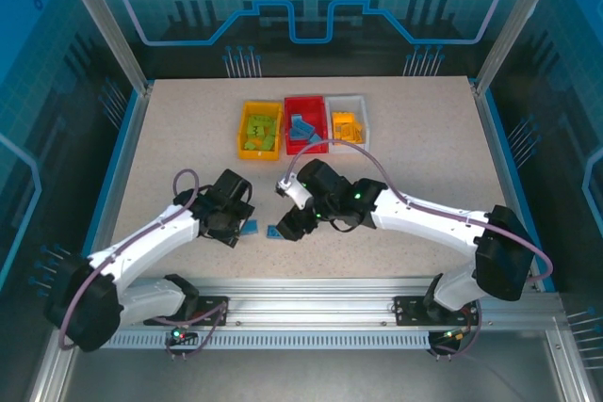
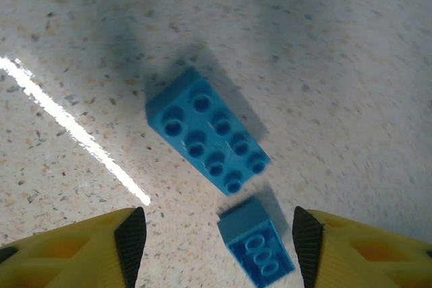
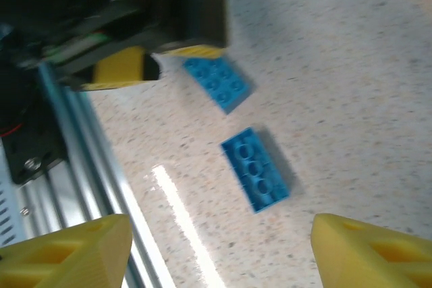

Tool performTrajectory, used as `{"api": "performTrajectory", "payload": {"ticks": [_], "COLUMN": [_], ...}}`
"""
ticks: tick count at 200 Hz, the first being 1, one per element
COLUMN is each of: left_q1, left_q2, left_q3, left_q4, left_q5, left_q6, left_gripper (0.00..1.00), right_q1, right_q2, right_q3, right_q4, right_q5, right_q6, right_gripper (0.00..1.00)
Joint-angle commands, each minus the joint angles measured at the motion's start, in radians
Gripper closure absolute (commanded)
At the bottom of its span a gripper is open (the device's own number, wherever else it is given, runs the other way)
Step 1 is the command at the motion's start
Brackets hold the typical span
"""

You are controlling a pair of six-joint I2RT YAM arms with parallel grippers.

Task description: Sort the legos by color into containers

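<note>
Two blue legos lie on the table between my grippers, one [image 1: 250, 226] by the left gripper [image 1: 234, 229], the other [image 1: 274, 232] by the right gripper [image 1: 290, 225]. In the left wrist view a brick lies studs up [image 2: 207, 131]; a second, hollow side showing [image 2: 256, 247], lies on the table below the open left gripper's [image 2: 219, 237] pads [image 2: 131, 242], not between them. In the right wrist view the open right gripper [image 3: 219, 254] hovers over the hollow-side brick [image 3: 255, 168], with the studs-up brick [image 3: 217, 82] beyond. The yellow bin [image 1: 243, 129] holds green legos, the red bin [image 1: 306, 102] blue ones, the white bin [image 1: 361, 101] orange ones.
The three bins stand side by side at the back middle of the speckled table [image 1: 424, 157]. A metal rail [image 1: 311, 294] runs along the near edge. The left gripper's yellow finger [image 3: 121, 69] and dark body fill the right wrist view's upper left.
</note>
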Motion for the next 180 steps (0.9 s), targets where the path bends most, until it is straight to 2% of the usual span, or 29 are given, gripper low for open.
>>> {"api": "performTrajectory", "payload": {"ticks": [1,21,58,90,105,130,155,171,180], "left_q1": [0.003,0.013,0.055,0.058,0.060,0.063,0.063,0.065,0.065], "left_q2": [0.057,0.108,0.208,0.253,0.261,0.262,0.239,0.231,0.235], "left_q3": [0.020,0.011,0.036,0.005,-0.010,-0.017,-0.003,0.053,0.097], "left_q4": [0.007,0.068,0.120,0.156,0.188,0.206,0.208,0.210,0.207], "left_q5": [-0.020,-0.015,0.000,0.021,0.012,-0.011,-0.041,-0.073,-0.086], "left_q6": [-0.215,-0.312,-0.345,-0.385,-0.391,-0.385,-0.347,-0.256,-0.150], "left_gripper": [0.35,0.35,0.34,0.38,0.44,0.60,0.68,0.70,0.70], "right_q1": [0.020,0.031,0.056,0.074,0.075,0.074,0.059,0.020,-0.016], "right_q2": [-0.060,-0.071,-0.061,-0.057,-0.067,-0.090,-0.156,-0.226,-0.270], "right_q3": [-0.013,-0.022,-0.028,-0.041,-0.049,-0.056,-0.067,-0.085,-0.098], "right_q4": [0.036,0.033,0.031,0.041,0.050,0.058,0.060,0.072,0.077], "right_q5": [-0.028,-0.013,-0.004,0.007,0.016,0.042,0.114,0.171,0.216], "right_q6": [0.003,0.018,0.038,0.059,0.069,0.079,0.102,0.141,0.174], "right_gripper": [0.28,0.27,0.28,0.29,0.30,0.32,0.33,0.34,0.34]}}
